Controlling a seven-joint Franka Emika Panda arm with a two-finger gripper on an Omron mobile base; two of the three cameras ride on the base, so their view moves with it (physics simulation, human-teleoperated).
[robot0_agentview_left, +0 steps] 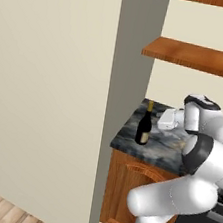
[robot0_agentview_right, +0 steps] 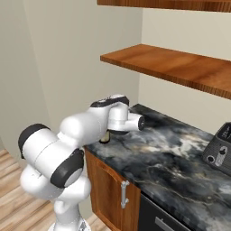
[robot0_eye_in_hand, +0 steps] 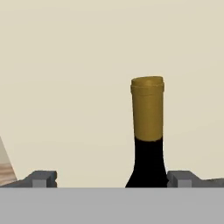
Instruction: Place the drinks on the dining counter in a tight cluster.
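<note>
While upright near worktop corner: wine bottle, tall, tip-prone
Handling: probably heavy, slick glass
Hold: body below neck
Gripper: wide apart, empty, straddling bottle, off-centre

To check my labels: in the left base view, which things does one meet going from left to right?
Beige wall → wine bottle → marbled worktop → robot arm.

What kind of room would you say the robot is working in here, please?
Most likely a home kitchen: a marbled stone worktop over wooden cabinets, wooden wall shelves, a toaster and a dark wine bottle standing on the worktop.
</note>
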